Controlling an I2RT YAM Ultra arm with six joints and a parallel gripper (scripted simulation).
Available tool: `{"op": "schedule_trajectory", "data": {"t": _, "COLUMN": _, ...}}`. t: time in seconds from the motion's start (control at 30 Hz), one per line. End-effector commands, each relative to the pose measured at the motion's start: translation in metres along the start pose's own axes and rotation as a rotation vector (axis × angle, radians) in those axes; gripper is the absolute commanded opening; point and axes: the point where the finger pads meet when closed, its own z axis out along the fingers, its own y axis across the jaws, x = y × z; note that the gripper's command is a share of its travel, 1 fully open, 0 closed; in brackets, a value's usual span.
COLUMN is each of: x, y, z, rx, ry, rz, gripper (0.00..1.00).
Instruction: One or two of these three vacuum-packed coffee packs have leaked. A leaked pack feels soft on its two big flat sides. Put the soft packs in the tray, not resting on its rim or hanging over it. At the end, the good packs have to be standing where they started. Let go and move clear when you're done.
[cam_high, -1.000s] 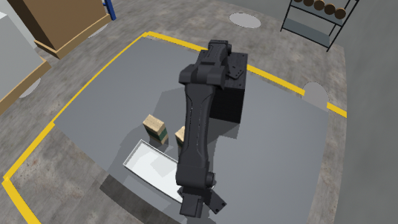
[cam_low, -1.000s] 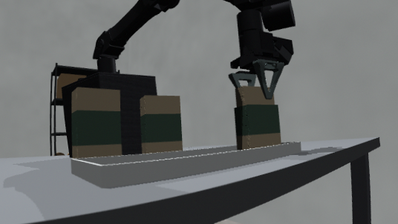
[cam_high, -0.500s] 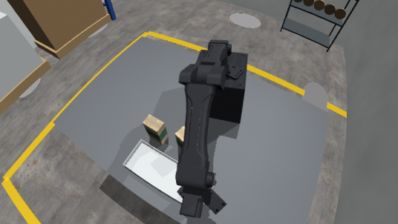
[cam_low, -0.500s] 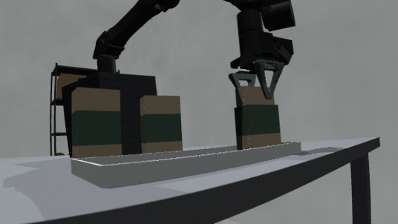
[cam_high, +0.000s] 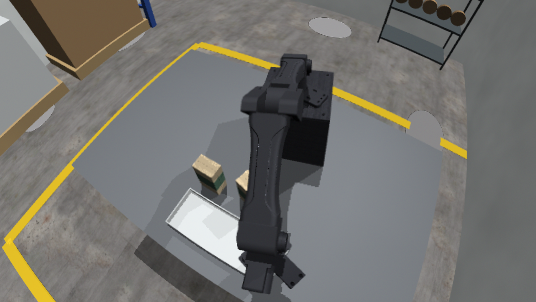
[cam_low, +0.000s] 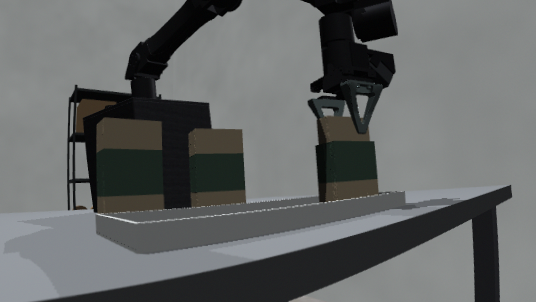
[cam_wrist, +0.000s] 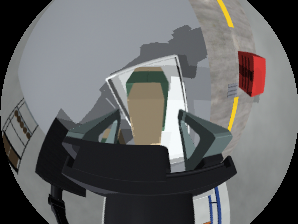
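Three tan coffee packs with a dark green band are in view. Two stand upright behind the tray, a left one (cam_low: 130, 165) (cam_high: 208, 172) and a middle one (cam_low: 216, 166) (cam_high: 243, 181). The third pack (cam_low: 346, 162) (cam_wrist: 148, 99) stands upright at the right end of the tray (cam_low: 240, 220) (cam_high: 205, 222); the near rim hides its base. My gripper (cam_low: 345, 117) (cam_wrist: 149, 113) is open, with a finger on each side of this pack's top and a gap to both. In the top view the arm hides the third pack and the fingers.
The black robot base block (cam_high: 310, 120) stands behind the packs. The table's near edge runs close in front of the tray. A metal shelf rack (cam_high: 430, 25) and wooden crates (cam_high: 85, 25) stand off the table, beyond the yellow floor line.
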Motion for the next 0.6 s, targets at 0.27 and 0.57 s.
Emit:
{"op": "schedule_trajectory", "data": {"t": 0.27, "x": -0.011, "y": -0.008, "z": -0.081, "rx": 0.042, "ry": -0.041, "rz": 0.000, "gripper": 0.79}}
{"op": "schedule_trajectory", "data": {"t": 0.57, "x": -0.007, "y": -0.002, "z": -0.086, "rx": 0.013, "ry": -0.019, "rz": 0.000, "gripper": 0.79}}
